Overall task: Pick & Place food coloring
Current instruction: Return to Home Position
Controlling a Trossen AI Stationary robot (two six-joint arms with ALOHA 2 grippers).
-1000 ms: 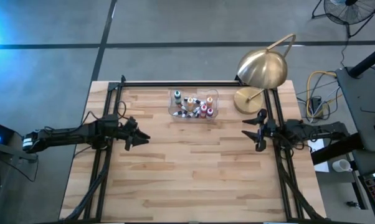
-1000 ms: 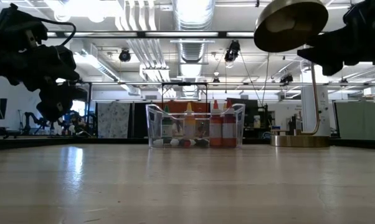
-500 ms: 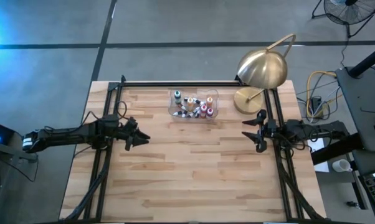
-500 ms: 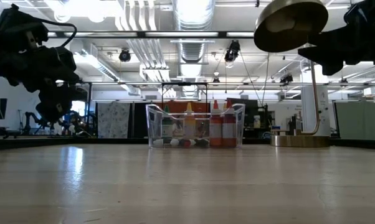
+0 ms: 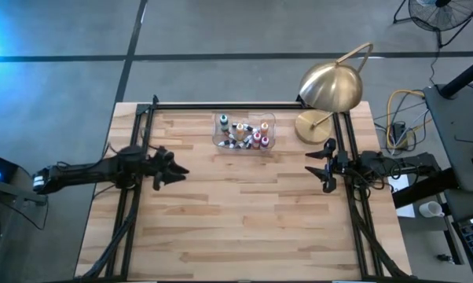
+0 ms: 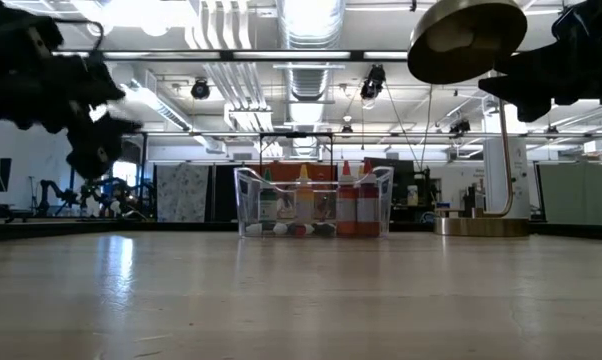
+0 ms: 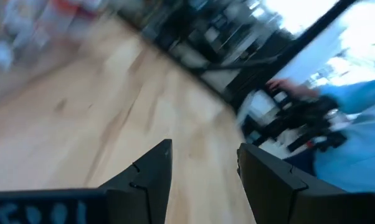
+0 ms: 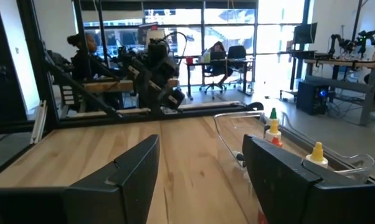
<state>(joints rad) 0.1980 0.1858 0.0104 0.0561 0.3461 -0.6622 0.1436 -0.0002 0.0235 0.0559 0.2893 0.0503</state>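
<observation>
Left end effector (image 5: 174, 167) and right end effector (image 5: 316, 167) gape empty, well clear of tub (image 5: 271, 130).

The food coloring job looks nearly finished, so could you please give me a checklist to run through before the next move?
1. Food coloring bottles all inside the clear tub: ok, none shows outside it in the high view.
2. Left gripper empty: ok, fingers open with nothing between them.
3. Right gripper empty: ok, fingers open with nothing between them.
4. Both grippers apart from the tub: ok, each hangs near its own side of the table.
5. Bottle count complete: cannot tell, the bottles overlap in the tub.
</observation>
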